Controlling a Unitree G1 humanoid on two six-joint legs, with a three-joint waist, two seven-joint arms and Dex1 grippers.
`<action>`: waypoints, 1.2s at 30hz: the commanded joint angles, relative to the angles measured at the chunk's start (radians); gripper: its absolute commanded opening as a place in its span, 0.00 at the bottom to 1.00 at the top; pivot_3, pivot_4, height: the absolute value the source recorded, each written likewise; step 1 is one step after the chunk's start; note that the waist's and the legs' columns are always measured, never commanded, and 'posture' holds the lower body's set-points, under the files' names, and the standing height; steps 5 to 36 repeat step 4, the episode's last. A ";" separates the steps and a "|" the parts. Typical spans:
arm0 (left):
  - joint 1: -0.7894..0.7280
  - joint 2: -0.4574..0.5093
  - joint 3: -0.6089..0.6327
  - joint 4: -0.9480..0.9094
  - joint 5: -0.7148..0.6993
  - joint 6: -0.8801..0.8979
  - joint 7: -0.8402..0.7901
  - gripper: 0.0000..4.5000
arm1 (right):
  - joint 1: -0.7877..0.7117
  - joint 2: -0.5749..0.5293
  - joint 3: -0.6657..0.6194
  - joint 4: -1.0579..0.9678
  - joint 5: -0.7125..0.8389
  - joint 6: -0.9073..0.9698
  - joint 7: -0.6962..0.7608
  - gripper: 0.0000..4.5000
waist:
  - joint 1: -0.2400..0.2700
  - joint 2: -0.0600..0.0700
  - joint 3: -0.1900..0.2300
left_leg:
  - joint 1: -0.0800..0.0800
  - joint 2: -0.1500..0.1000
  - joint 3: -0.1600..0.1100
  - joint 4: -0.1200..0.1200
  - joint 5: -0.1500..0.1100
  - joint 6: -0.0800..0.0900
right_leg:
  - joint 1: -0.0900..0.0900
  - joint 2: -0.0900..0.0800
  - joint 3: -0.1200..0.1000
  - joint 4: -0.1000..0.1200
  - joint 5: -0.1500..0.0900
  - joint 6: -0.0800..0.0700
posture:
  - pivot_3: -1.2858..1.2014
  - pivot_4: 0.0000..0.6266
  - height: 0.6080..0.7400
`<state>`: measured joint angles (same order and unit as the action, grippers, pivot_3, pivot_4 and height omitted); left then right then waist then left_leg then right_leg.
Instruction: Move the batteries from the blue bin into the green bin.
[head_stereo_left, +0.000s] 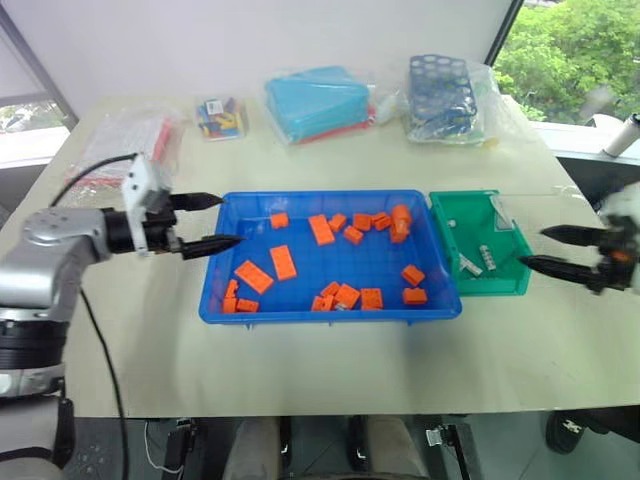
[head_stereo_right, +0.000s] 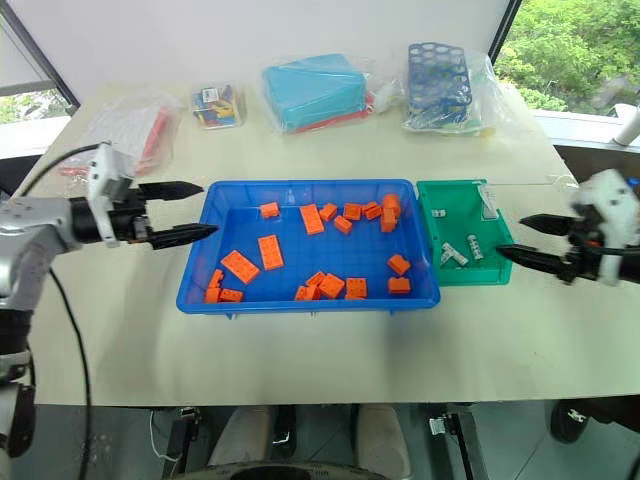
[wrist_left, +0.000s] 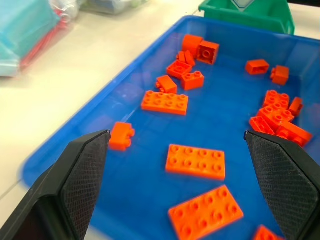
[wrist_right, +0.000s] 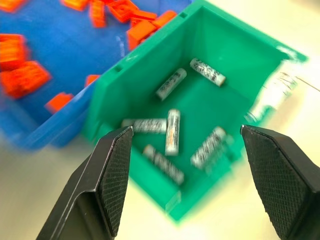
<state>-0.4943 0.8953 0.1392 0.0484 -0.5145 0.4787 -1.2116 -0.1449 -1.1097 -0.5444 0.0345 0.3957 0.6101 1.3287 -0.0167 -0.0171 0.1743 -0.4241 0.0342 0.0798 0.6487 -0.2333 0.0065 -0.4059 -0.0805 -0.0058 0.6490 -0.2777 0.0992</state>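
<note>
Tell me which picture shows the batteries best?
The right wrist view: it looks straight into the green bin, where six batteries lie close up. The eye views show them as tiny pale specks. The left wrist view shows just the bin's rim.

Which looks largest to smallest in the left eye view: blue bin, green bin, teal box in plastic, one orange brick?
1. blue bin
2. and 3. teal box and green bin look alike; the box sits farther back, so no ranking.
4. orange brick
</note>
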 joint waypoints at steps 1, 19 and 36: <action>0.009 0.032 0.048 0.030 -0.010 -0.011 -0.025 1.00 | 0.009 -0.044 -0.038 0.086 0.051 -0.047 0.096 0.78 | 0.000 0.000 0.000 | 0.001 0.000 0.000 0.000 0.000 0.000 | 0.000 0.000 0.000 0.000 0.000 0.000 | 0.52 0.24 0.98; 0.016 0.048 0.061 0.039 0.002 -0.024 -0.023 1.00 | -0.011 -0.049 0.007 0.171 0.013 -0.128 0.082 0.78 | 0.001 0.000 0.000 | 0.000 0.001 0.000 0.000 0.000 0.000 | 0.001 0.000 0.000 0.000 -0.001 -0.001 | 0.52 0.24 0.98; 0.016 0.048 0.061 0.039 0.002 -0.024 -0.023 1.00 | -0.011 -0.049 0.007 0.171 0.013 -0.128 0.082 0.78 | 0.001 0.000 0.000 | 0.000 0.001 0.000 0.000 0.000 0.000 | 0.001 0.000 0.000 0.000 -0.001 -0.001 | 0.52 0.24 0.98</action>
